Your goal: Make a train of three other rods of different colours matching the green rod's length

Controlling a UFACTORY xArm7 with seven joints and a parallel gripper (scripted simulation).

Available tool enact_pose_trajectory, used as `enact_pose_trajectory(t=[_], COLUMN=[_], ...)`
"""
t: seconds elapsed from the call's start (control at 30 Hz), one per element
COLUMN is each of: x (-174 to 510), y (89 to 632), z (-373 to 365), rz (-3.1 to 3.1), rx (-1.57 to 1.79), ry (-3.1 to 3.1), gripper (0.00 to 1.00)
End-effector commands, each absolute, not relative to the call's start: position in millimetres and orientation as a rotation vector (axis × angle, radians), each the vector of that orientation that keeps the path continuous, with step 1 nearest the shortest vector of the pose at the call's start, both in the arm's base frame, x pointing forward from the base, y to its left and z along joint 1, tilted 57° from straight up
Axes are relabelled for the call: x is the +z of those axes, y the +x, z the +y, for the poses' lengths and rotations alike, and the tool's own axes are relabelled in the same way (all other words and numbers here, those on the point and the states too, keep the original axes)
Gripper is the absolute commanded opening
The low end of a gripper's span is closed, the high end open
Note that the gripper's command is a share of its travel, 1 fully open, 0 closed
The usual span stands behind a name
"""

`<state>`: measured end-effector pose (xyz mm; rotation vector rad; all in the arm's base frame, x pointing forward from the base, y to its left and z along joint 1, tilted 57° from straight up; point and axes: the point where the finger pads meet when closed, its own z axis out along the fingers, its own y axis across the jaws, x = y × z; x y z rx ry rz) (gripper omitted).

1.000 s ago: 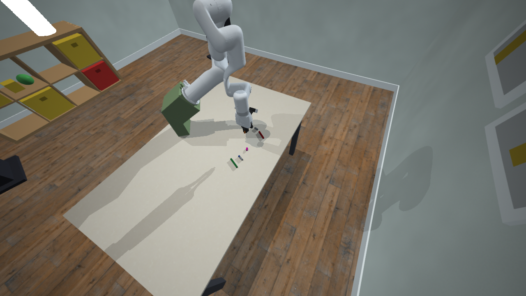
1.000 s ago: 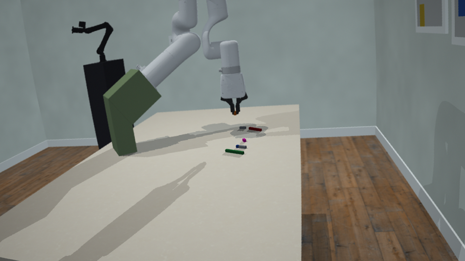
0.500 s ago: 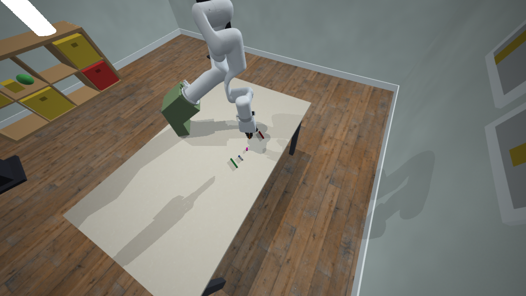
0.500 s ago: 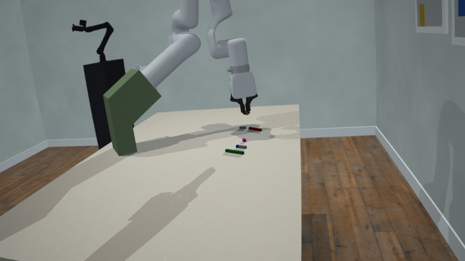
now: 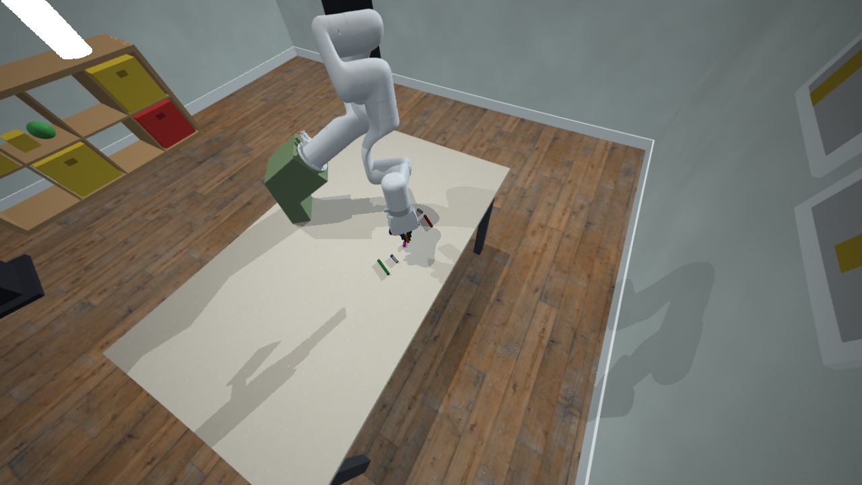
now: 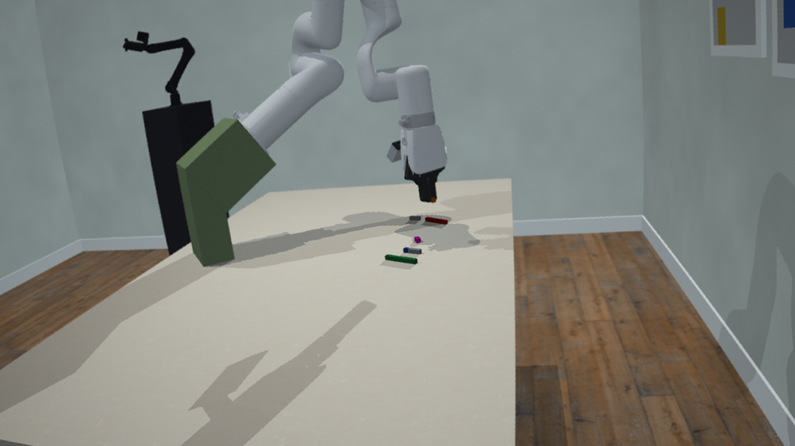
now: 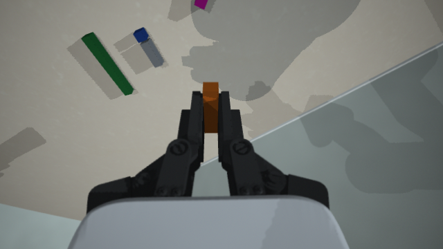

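The pincer point(image 5: 407, 237) point(image 6: 429, 198) point(image 7: 210, 106) is closed on the orange rod point(image 5: 407, 237) point(image 6: 432, 199) point(image 7: 210, 107), which is pinched between the two black fingers and held above the table point(image 5: 289, 325) point(image 6: 283, 385) point(image 7: 45, 104). The magenta rod point(image 5: 404, 244) point(image 6: 417, 240) point(image 7: 201, 3) lies on the table. The blue rod point(image 5: 391, 256) point(image 6: 406, 249) point(image 7: 141, 34) and a grey rod point(image 5: 394, 259) point(image 6: 415, 251) point(image 7: 152, 53) lie end to end, beside the green rod point(image 5: 383, 267) point(image 6: 400, 259) point(image 7: 108, 63). The red rod point(image 5: 427, 220) point(image 6: 436, 220) and a second grey rod point(image 5: 419, 210) point(image 6: 414, 218) lie near each other, apart from the green rod.

Containers: in the top view, the shelf unit point(image 5: 108, 40) carries yellow bins and a red bin point(image 5: 164, 124) in its compartments. A green oval object point(image 5: 40, 129) sits in another compartment, next to a small yellow item. The contents of the bins cannot be determined.
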<state>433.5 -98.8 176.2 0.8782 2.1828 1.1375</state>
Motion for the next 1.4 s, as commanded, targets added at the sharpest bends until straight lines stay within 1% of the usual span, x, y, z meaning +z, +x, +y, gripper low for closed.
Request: enact_pose_trajectory(t=[0.0,0.27,0.87,1.17,1.37], x=[164.7,139.0,137.2,127.2,113.2], y=[443.9,449.1,451.2,464.0,481.8], z=[-118.9,-151.5,-150.1,-140.9,-128.1], rz=[2.209,2.264,2.263,2.262,2.262], rx=[1.087,0.948,0.949,0.949,0.949], ry=[0.712,0.485,0.483,0.482,0.482], gripper=[0.04,0.04,0.04,0.04,0.04])
